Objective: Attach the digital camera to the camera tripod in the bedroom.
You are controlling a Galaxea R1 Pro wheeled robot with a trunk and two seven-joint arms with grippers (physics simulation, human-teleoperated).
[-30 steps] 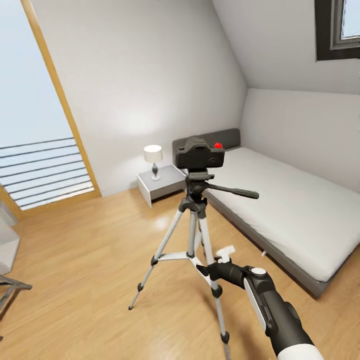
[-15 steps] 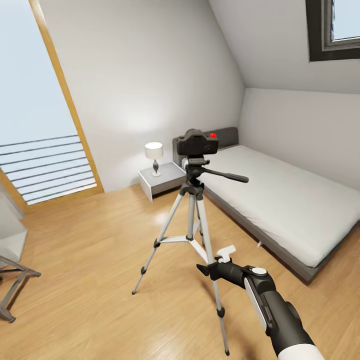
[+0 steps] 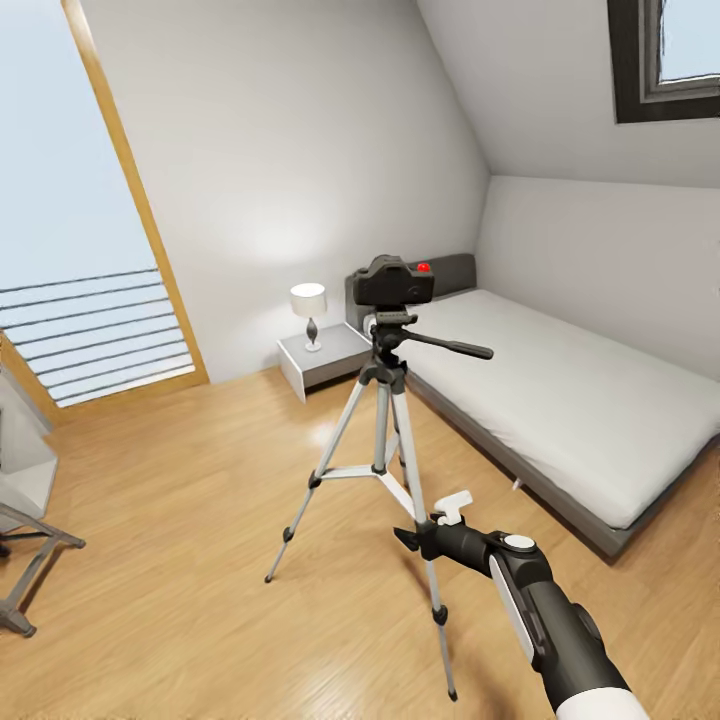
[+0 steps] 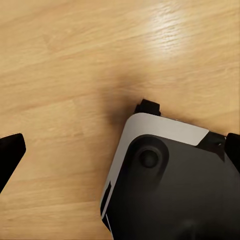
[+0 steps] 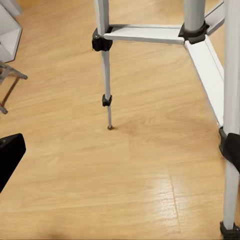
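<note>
Receding with the camera's retreat, the digital camera (image 3: 396,282) tops the camera tripod (image 3: 385,440); right jaws (image 3: 432,523) spread, empty.

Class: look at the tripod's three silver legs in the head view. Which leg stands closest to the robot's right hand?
The front-right silver leg, whose black foot lands nearest the camera. It passes directly beside the right hand; the other two slant away to the left and rear.

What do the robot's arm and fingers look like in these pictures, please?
In the head view, the right arm is glossy black with white panels and a round white cap, ending in a gripper with one white and one black part. Wrist views show black fingers.
</note>
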